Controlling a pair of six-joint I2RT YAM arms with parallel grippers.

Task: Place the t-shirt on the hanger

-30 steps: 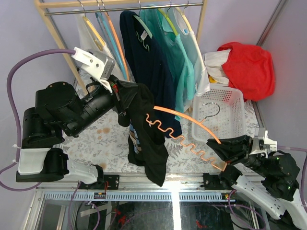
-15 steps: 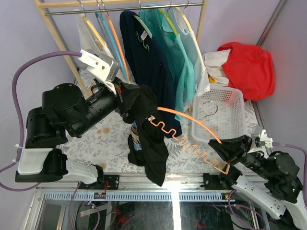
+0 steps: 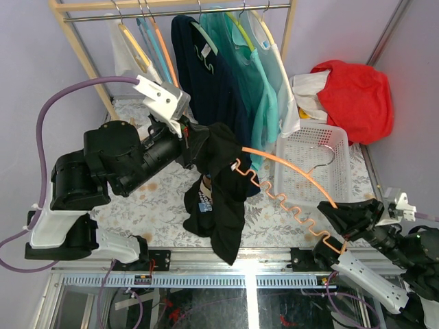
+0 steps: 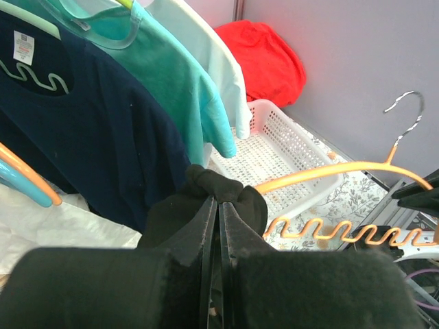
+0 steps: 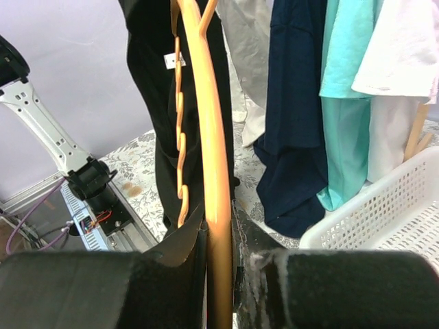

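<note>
My left gripper [image 3: 194, 134] is shut on a bunched fold of the black t-shirt [image 3: 221, 199] and holds it up above the table, the cloth hanging down. In the left wrist view the fold [image 4: 219, 195] bulges past my shut fingertips. My right gripper [image 3: 341, 221] is shut on one end of the orange hanger [image 3: 288, 179], whose far end reaches into the t-shirt near the left gripper. Its silver hook [image 3: 322, 152] lies over the basket. In the right wrist view the hanger [image 5: 209, 130] runs up from my jaws into the black cloth [image 5: 154, 82].
A wooden rack [image 3: 75, 41] at the back carries a navy shirt [image 3: 209, 75], teal shirts [image 3: 257, 89] and spare hangers. A white basket [image 3: 312, 161] stands at the right, with a red cloth [image 3: 357, 96] behind it. The floral tabletop [image 3: 154, 199] lies below.
The left gripper has carried the t-shirt a little rightward. The right gripper has moved right, and the hanger's far end now sits in the t-shirt.
</note>
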